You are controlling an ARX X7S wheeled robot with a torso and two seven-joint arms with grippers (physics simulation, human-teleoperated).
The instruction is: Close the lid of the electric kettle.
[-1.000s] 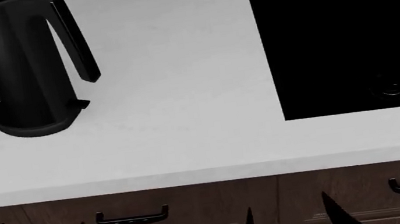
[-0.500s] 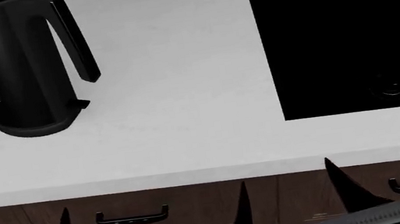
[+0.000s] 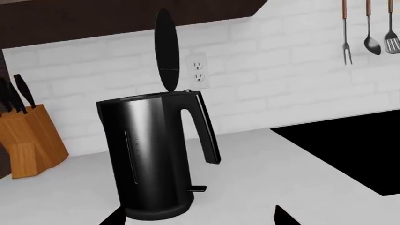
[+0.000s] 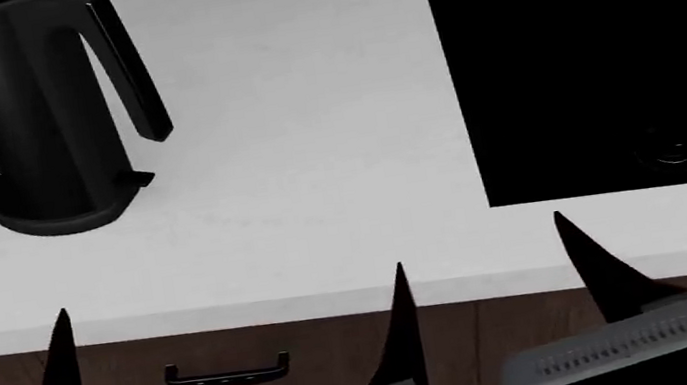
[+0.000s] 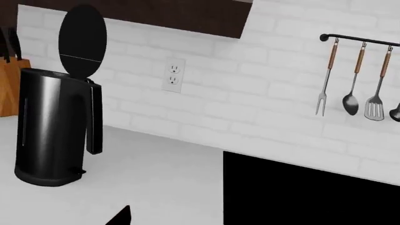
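The white countertop (image 4: 314, 176) takes up most of the head view, with dark wood cabinets (image 4: 299, 360) and their drawer handles along its front edge. The black cooktop (image 4: 595, 66) sits flush in the counter at about 2 o'clock in that view. Behind it all is a white brick backsplash (image 5: 262, 103) with a wall outlet (image 5: 172, 75).

The electric kettle (image 4: 23, 116) stands upright on the counter at about 10 o'clock in the head view, well apart from the cooktop, with its loop handle turned toward the cooktop side. Its lid (image 5: 82, 33) is flipped all the way up, standing pretty much vertical on its hinge above the handle, so the mouth is wide open.

A wooden knife block (image 3: 28, 140) sits on the far side of the kettle, by the wall. A rail of utensils (image 5: 359, 84) (fork, spoon, spatula) hangs on the wall above the cooktop.

Both grippers are down at 6 o'clock, by the counter's front edge and nowhere near the kettle. The left gripper (image 4: 233, 359) has its fingers spread wide with nothing between them. For the right gripper (image 4: 630, 314) both fingers are visible, so I can tell it is wide open.
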